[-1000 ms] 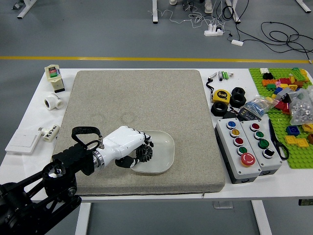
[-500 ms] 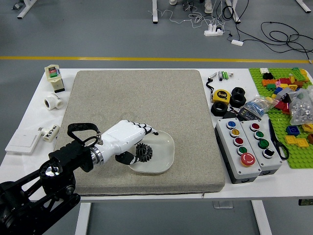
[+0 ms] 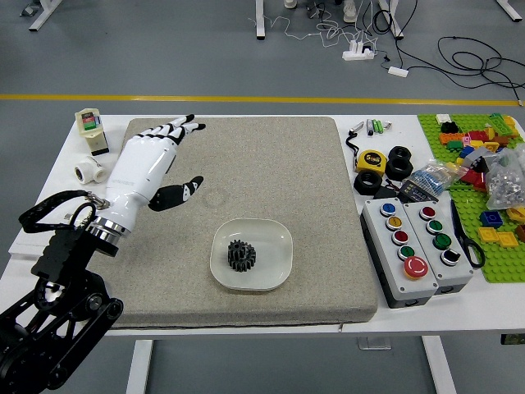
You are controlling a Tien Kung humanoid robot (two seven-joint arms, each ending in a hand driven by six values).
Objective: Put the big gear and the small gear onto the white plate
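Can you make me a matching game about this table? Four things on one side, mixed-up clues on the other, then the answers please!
Things:
1. White plate
2. Tape measure
3. Robot's left hand
4. Bumpy building board

Clues:
A. Green, with colorful bricks on it
B. Has a black gear on it
C. Yellow and black, beside black rings
D. Open and holding nothing

Right pairs: 1-B, 2-C, 3-D, 4-A

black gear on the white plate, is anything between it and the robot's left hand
Nothing visible blocks it: only gray mat and part of the white plate lie between the left hand and the black gear, which is already on the plate.
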